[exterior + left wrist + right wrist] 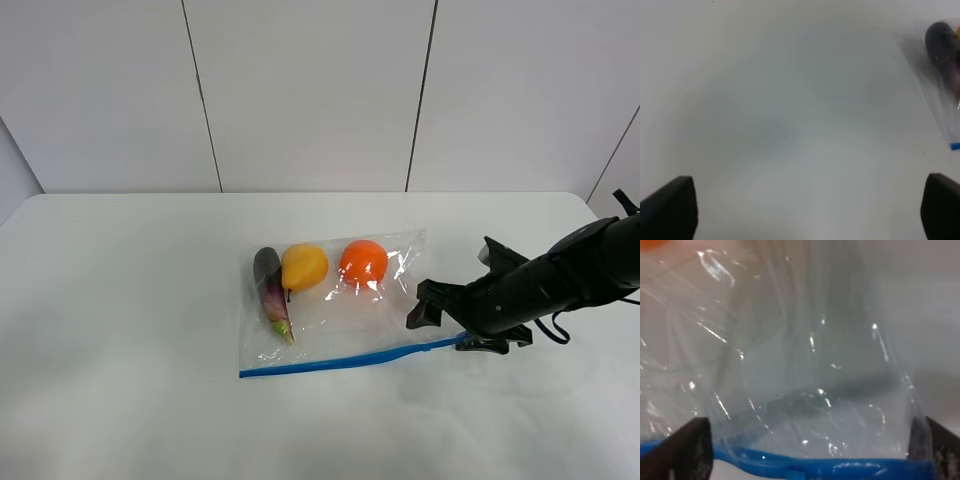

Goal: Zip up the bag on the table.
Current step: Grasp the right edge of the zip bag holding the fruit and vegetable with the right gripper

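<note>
Crinkly clear bag point(335, 310); right gripper point(812, 447) is reaching low over its blue zipper strip point(350, 360), fingers apart; left gripper point(810, 210) is gaping likewise.

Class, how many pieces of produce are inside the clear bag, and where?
3: eggplant at the bag's left end, pear beside it, orange right of the pear. Nothing seems hidden.

The bag point(335, 305) lies flat on the table point(120, 330), a little right of the middle. Inside it, towards the far edge, three things sit in a row — the eggplant point(271, 293) at the left, the pear point(303, 267) just beside it, the orange point(363, 262) further right. The zipper strip point(350, 358) runs along the bag's near edge; the right gripper point(462, 338) sits at its right end, the strip passing between its fingers
</note>
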Controlling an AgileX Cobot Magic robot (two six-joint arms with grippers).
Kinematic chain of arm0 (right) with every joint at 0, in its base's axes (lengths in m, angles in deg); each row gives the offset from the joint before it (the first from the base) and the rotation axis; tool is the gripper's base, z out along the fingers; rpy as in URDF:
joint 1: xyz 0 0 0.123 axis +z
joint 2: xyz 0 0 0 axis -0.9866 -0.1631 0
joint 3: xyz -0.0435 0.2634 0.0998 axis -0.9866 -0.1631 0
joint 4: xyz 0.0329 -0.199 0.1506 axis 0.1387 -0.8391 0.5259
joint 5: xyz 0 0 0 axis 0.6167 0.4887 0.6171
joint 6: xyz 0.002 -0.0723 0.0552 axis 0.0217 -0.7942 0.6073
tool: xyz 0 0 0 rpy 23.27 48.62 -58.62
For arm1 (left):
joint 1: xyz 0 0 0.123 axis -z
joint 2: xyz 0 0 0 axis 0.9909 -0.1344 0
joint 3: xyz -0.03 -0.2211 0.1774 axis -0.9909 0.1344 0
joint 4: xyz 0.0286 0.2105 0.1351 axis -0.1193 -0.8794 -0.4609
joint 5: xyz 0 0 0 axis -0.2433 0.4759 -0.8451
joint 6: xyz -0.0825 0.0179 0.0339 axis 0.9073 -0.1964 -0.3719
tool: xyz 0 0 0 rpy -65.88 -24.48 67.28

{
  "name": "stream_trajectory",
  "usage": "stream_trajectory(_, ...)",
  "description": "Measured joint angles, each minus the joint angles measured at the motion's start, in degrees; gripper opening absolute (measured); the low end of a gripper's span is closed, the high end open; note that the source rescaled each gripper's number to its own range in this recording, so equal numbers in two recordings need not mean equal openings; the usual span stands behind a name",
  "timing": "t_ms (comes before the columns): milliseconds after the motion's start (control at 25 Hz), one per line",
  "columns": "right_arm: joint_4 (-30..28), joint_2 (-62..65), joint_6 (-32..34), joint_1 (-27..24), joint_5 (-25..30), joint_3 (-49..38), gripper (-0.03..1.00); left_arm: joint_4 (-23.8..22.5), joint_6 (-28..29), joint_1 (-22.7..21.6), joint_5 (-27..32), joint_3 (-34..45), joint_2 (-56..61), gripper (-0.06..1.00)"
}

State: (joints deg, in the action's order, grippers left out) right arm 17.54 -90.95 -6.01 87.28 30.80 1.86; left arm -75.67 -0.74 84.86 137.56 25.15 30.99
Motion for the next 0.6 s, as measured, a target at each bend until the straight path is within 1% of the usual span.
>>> stream_trajectory(280, 0.4, 0.0, -0.62, 0.0, -0.05, 0.0, 0.68, 0.0, 0.0, 0.0, 0.0, 0.0, 0.0, 1.0)
stream_trajectory(480, 0.52, 0.0, -0.66, 0.0, -0.11, 0.0, 0.51, 0.0, 0.0, 0.0, 0.0, 0.0, 0.0, 1.0)
stream_trajectory(600, 0.57, 0.0, -0.66, 0.0, -0.45, 0.0, 0.48, 0.0, 0.0, 0.0, 0.0, 0.0, 0.0, 1.0)
